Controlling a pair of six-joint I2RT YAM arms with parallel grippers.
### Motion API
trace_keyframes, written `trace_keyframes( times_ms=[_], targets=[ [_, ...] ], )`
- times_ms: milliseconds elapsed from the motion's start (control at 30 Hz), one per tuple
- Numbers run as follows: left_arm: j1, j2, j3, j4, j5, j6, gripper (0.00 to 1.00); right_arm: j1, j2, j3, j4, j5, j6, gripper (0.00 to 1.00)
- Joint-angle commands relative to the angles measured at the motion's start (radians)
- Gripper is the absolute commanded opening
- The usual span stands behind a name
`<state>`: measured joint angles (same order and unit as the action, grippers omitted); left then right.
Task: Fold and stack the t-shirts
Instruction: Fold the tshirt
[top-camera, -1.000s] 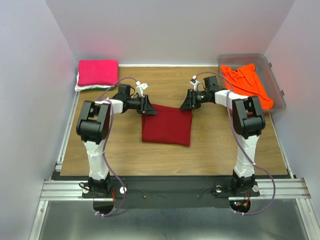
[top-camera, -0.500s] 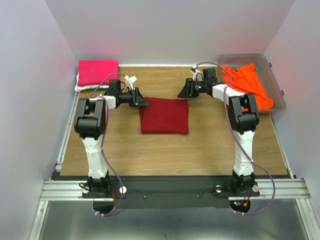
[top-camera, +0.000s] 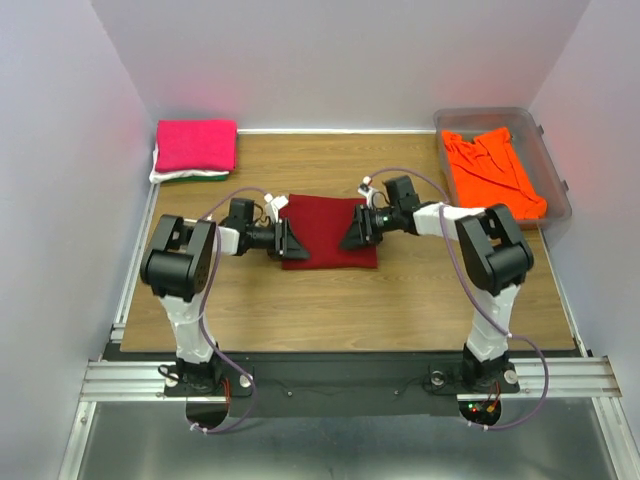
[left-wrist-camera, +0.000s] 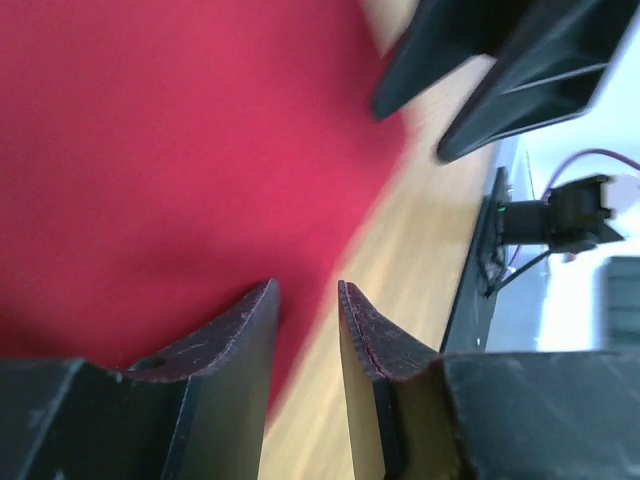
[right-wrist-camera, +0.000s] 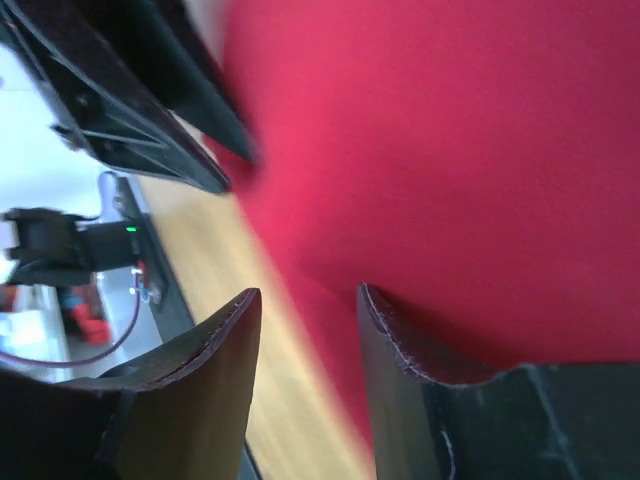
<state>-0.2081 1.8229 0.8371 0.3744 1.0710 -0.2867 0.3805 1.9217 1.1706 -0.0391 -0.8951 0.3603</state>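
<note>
A dark red t-shirt (top-camera: 325, 215), folded into a rectangle, lies flat at the middle of the table. My left gripper (top-camera: 293, 240) hovers low over its near left edge, open, with cloth and bare wood showing through the gap (left-wrist-camera: 307, 290). Facing it from the right, my right gripper (top-camera: 352, 232) is over the shirt's near right part, also open and empty (right-wrist-camera: 308, 295). The red cloth (left-wrist-camera: 150, 150) (right-wrist-camera: 450, 150) fills much of both wrist views. A folded hot pink t-shirt (top-camera: 196, 143) tops a small stack at the back left. A crumpled orange t-shirt (top-camera: 488, 170) lies in the tub.
The clear plastic tub (top-camera: 540, 128) stands at the back right corner. White and green cloth edges (top-camera: 185, 176) peek out under the pink shirt. Grey walls close in the table on three sides. Each wrist view shows the other gripper's fingers (left-wrist-camera: 470, 70) (right-wrist-camera: 130, 90) close by.
Both grippers have come back from the red shirt's far corners toward me, now low over its near half. The shirt itself lies as it did half a second ago.
</note>
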Motion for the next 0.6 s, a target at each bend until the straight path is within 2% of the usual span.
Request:
trace_keyframes(
  times_ms=[0, 100, 200, 333, 367, 433, 500, 567],
  targets=[
    [0.036, 0.117, -0.009, -0.046, -0.022, 0.029, 0.42, -0.058, 0.111, -0.026, 0.022, -0.004, -0.01, 0.48],
    [0.079, 0.191, 0.026, -0.129, -0.048, 0.064, 0.42, -0.123, 0.174, -0.014, 0.005, 0.042, -0.029, 0.47],
    [0.136, 0.219, 0.078, -0.221, -0.019, 0.124, 0.42, -0.155, 0.156, 0.02, -0.033, 0.082, -0.07, 0.46],
    [0.173, 0.1, 0.122, -0.343, 0.055, 0.277, 0.43, -0.144, 0.07, 0.07, -0.094, 0.078, -0.122, 0.46],
    [0.174, 0.026, 0.134, -0.415, 0.064, 0.364, 0.44, -0.137, 0.019, 0.087, -0.12, 0.076, -0.147, 0.48],
    [0.179, -0.081, 0.143, -0.489, 0.061, 0.431, 0.45, -0.091, -0.054, 0.122, -0.14, 0.09, -0.173, 0.5],
    [0.193, -0.147, 0.131, -0.489, 0.047, 0.426, 0.46, -0.042, -0.098, 0.135, -0.16, 0.12, -0.234, 0.52],
    [0.232, -0.235, 0.1, -0.462, 0.031, 0.371, 0.48, 0.061, -0.153, 0.138, -0.177, 0.235, -0.327, 0.54]
  ],
)
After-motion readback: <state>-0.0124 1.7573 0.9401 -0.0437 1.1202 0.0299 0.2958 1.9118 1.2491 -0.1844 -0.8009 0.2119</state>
